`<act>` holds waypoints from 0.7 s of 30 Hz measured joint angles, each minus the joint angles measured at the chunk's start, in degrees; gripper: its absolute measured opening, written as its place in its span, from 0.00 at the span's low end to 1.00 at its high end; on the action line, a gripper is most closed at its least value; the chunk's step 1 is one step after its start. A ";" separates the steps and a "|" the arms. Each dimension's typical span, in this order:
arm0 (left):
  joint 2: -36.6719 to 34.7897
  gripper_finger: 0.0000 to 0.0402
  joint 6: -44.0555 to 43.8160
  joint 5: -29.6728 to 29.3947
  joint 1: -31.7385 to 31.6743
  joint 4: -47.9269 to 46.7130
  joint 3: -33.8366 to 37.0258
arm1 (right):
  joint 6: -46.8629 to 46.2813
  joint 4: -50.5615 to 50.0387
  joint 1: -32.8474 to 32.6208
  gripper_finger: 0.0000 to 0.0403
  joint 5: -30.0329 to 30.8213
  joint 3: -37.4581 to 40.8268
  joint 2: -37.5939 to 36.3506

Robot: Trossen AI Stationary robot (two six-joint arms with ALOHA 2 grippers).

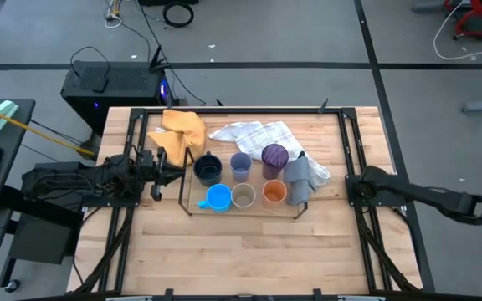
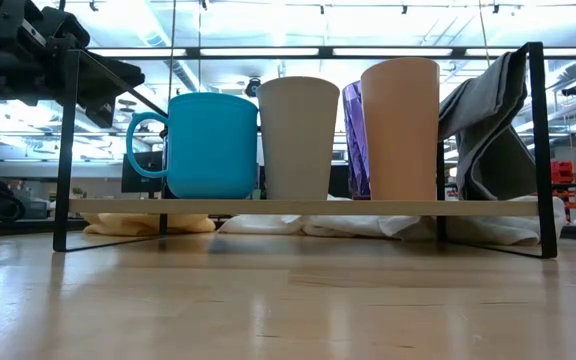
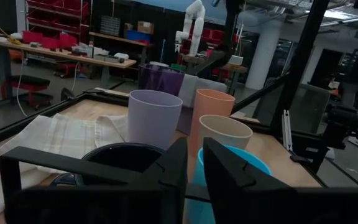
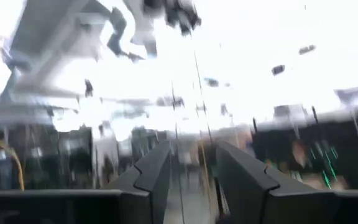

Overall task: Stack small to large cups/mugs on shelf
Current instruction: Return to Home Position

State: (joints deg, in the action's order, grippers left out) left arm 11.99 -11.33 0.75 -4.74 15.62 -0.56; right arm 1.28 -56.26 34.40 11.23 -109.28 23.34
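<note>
2 dark arms, matte black links, chunky joint housings. Left gripper [image 3: 192,177]: 2 flat black angular fingers [image 3: 229,177], black crossbar behind jaws. Right gripper [image 4: 185,171]: 2 dark grey wedge-shaped fingers, same crossbar.

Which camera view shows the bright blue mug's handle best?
The low view: the bright blue mug stands side-on, handle in full outline. The high view shows its rim and handle stub; the left wrist view only a rim part; the right wrist view nothing.

The shelf [image 1: 192,203] holds 6 cups in 2 rows of 3, packed close; no gripper passage between them. A grey cloth [image 1: 298,180] blocks its 3 o'clock end. Yellow cloth [image 1: 182,130] and checked cloth [image 1: 253,134] obstruct 12 o'clock. Bare table [image 1: 241,251] at 6 o'clock gives free access.
</note>
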 joint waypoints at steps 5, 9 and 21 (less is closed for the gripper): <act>0.00 0.16 0.04 0.00 0.00 0.00 0.00 | 4.53 24.06 -3.35 0.34 -1.57 23.07 -7.76; 0.00 0.16 0.04 0.00 0.00 0.00 0.00 | 5.49 36.70 -9.70 0.34 -0.95 39.17 -10.34; -0.02 0.13 0.04 0.00 0.00 0.00 0.00 | 1.37 67.26 -25.34 0.34 7.73 72.63 -11.28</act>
State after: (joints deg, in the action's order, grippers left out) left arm 11.97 -11.29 0.75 -4.73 15.62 -0.56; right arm 2.65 11.01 9.06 18.96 -36.65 12.05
